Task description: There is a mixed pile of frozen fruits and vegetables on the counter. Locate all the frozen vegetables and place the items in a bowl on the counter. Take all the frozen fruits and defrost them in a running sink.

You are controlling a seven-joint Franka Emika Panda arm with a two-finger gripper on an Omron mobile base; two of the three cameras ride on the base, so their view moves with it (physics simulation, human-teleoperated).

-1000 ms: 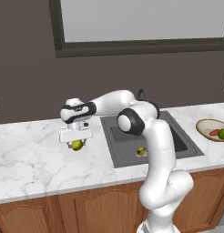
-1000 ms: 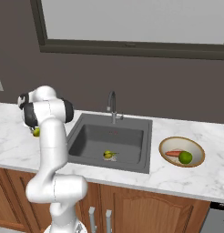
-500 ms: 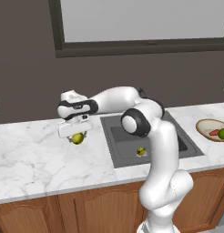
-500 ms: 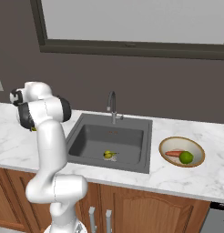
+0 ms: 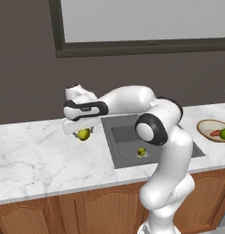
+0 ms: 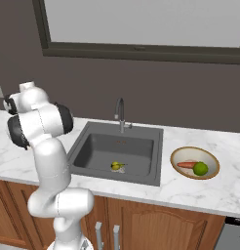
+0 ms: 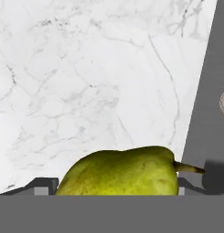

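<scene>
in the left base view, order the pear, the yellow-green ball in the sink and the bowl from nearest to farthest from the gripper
1. The pear: right at the gripper, between its jaws, over the counter left of the sink.
2. The yellow-green ball: down in the sink basin, to the gripper's right.
3. The bowl: far right on the counter, beyond the sink.

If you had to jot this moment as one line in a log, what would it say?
gripper: closed on pear, above counter | sink: lemon inside | bowl: carrot, lime | left: pear to sink
</scene>
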